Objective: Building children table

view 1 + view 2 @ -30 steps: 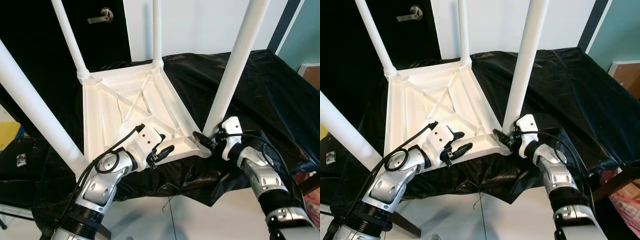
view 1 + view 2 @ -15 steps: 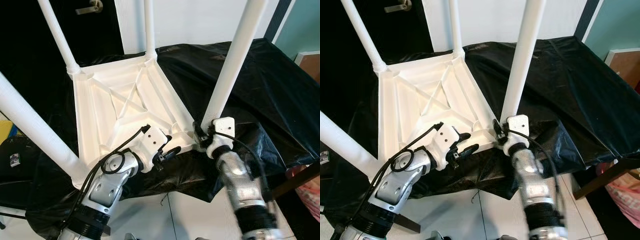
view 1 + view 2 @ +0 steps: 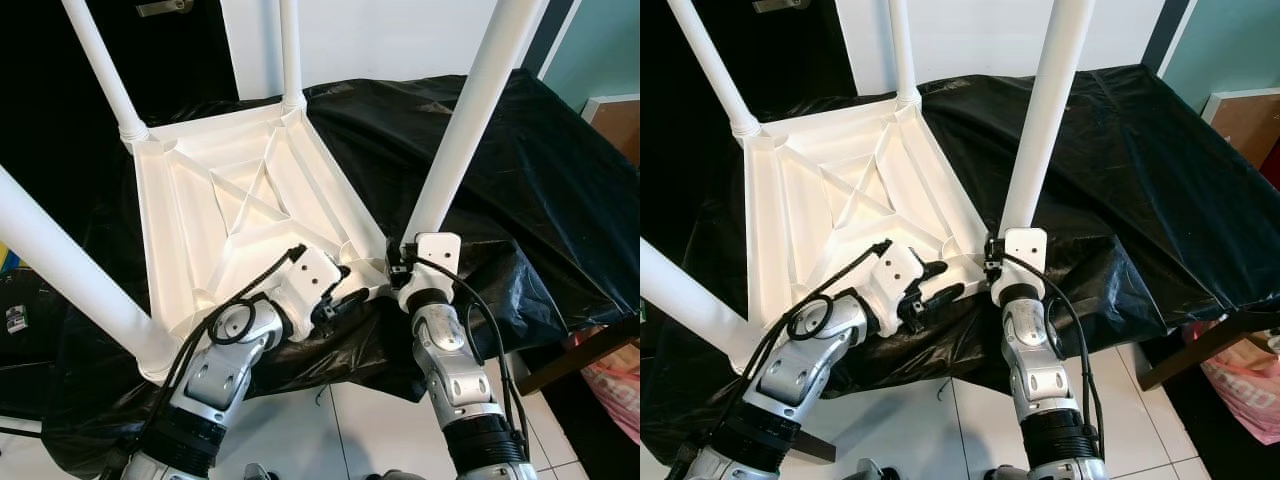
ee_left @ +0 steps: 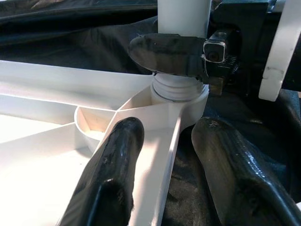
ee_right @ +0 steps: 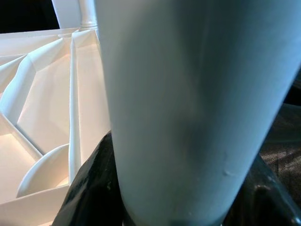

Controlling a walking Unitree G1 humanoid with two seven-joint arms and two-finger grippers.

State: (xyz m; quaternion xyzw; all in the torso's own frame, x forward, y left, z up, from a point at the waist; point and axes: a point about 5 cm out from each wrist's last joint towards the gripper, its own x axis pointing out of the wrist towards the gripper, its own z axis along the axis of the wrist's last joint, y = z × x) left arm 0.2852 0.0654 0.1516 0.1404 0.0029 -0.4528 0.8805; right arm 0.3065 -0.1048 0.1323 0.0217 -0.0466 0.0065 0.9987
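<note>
My right gripper is pinching the near right table leg low down, just above its threaded socket; in its wrist view the white tube sits between the two black fingers, touching both. My left gripper is spread, its fingers straddling the near rim of the upturned table top, one finger over the ribbed white plastic and the other over the black sheet outside it (whether either pad touches the rim I cannot tell). From that wrist camera I see one right finger across the base of the leg, right by the corner collar.

The children's table lies upside down with its ribbed underside facing up and four white legs standing from the corners: I count four, two far ones and two near ones, the near left leg slanting up past the left arm.

It rests on a low surface draped in a crinkled black plastic sheet, which hangs over the front edge. Below is white tiled floor. Behind stand a white wall, a dark door with a lever handle, and a teal wall at far right.
</note>
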